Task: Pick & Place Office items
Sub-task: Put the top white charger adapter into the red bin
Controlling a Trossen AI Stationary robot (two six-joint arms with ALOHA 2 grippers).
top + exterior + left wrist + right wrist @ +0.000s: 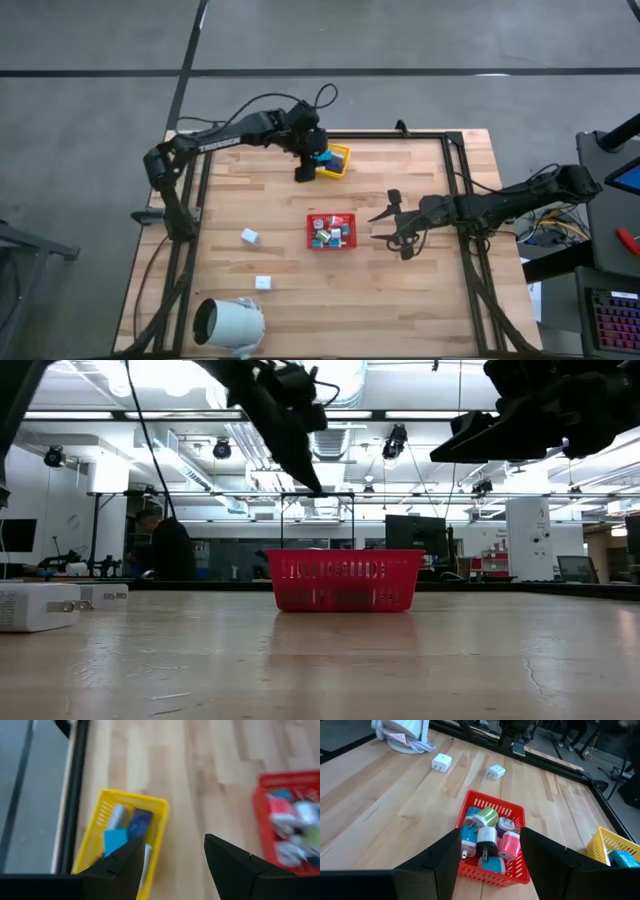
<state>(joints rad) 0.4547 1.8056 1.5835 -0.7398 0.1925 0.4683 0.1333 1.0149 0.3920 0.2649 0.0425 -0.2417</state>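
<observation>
Left end effector (306,172): I'm seeing it hovering beside the yellow tray (336,160) at the far side of the bench (280,200), fingers (122,865) parted, gripping nothing.
Right end effector (388,218): I'm holding it just right of the red tray (331,231), fingers (440,860) spread, carrying nothing.
Office items (487,840): most are lying piled in the red tray; a few are sitting in the yellow one.
Loose white pieces (250,236): two are resting on the bench, left of the red tray.
White cylinder (228,323): lying at the near left corner.
</observation>
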